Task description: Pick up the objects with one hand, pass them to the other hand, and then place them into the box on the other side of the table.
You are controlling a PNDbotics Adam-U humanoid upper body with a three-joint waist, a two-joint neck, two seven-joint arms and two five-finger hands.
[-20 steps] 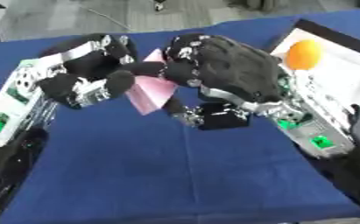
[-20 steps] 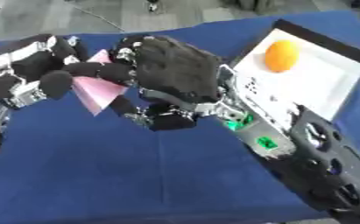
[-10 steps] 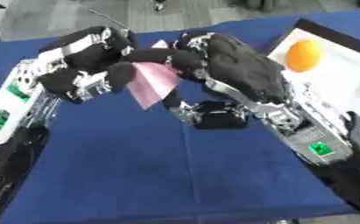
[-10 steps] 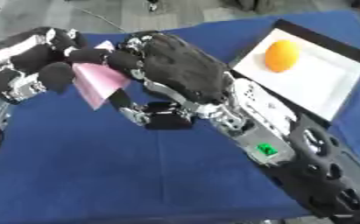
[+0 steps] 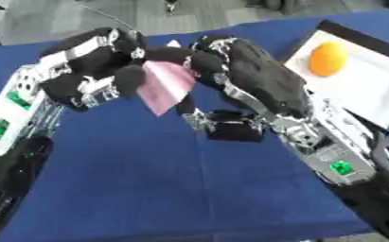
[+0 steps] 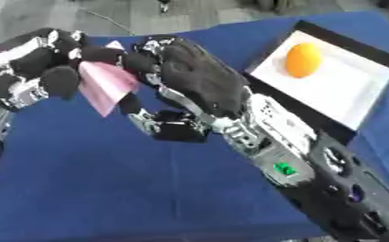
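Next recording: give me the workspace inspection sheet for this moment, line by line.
Surface: table under a blue cloth.
Job's things: pink object held above the table between both hands; orange ball lying in the white box at the right side.
Clutter: nothing seen.
Hands: left hand curled on the pink object; right hand curled at its other edge, touching it.
Cables: a thin line on the floor beyond the table, unclear.
Surroundings: grey floor beyond the far edge.

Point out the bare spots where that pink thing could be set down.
Inside the white box, the floor in front of the orange ball is bare. The blue tablecloth is free below both hands. It is crowded where the left robot hand and right robot hand meet at the pink object.
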